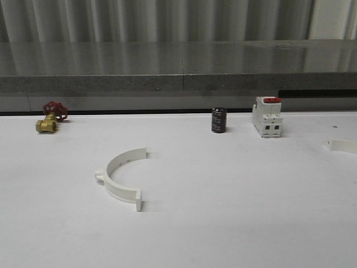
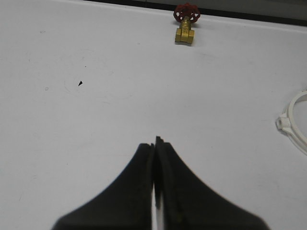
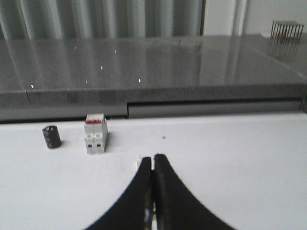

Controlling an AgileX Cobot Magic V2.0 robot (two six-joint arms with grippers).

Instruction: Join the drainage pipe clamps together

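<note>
One drainage pipe clamp [image 1: 120, 162], a white half-ring, lies flat on the white table left of centre, its open side facing right. A second white clamp piece [image 1: 340, 145] shows partly at the right edge. My left gripper [image 2: 154, 143] is shut with nothing in it, hovering over bare table; the first clamp [image 2: 284, 123] lies off to its side, well apart. My right gripper [image 3: 153, 157] is also shut and empty. A small white bit [image 3: 138, 162] peeks out beside its fingertip, mostly hidden by the fingers.
At the back left sits a brass valve [image 1: 50, 118] with a red handwheel. A black cylinder [image 1: 218, 120] and a white breaker [image 1: 266, 117] with a red top stand at the back, right of centre. A grey ledge [image 1: 178, 67] runs behind the table.
</note>
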